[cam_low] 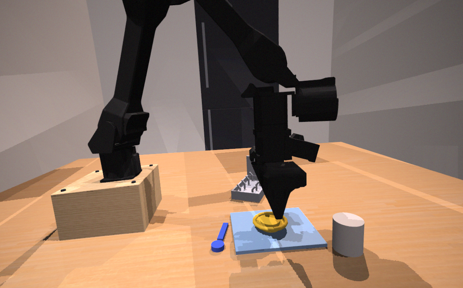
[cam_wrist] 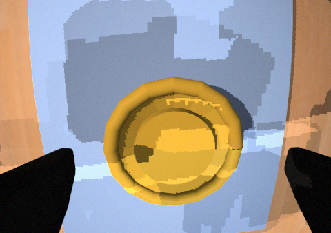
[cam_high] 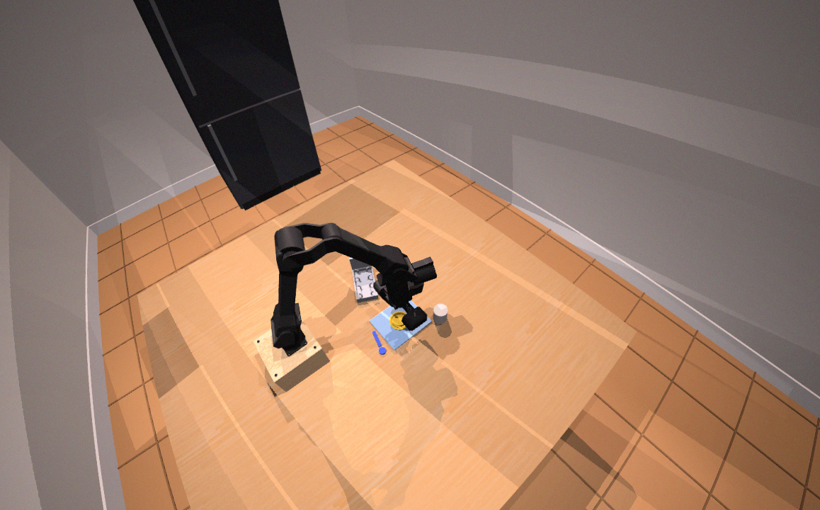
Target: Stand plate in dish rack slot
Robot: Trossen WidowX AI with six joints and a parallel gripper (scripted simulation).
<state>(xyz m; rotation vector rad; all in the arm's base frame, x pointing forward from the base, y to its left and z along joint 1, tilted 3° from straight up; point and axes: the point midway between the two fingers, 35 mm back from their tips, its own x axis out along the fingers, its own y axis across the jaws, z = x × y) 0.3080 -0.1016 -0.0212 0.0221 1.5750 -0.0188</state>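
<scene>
Blue spoon left of the blue mat. Yellow plate lying flat on the mat, face up, round, no long axis. Gripper straddling plate, fingers spread wide, empty. Dish rack behind; white cup far right.

1. The table looks like pale wood with a fine streaked grain, matt.
2. The plate is yellow and glossy, with bright highlights (like glazed ceramic or smooth plastic).
3. The mat beneath it is pale blue, smooth and flat.
4. The dish rack looks like dull grey metal or plastic.
5. The gripper is matt black.
6. The spoon is smooth blue plastic.
</scene>
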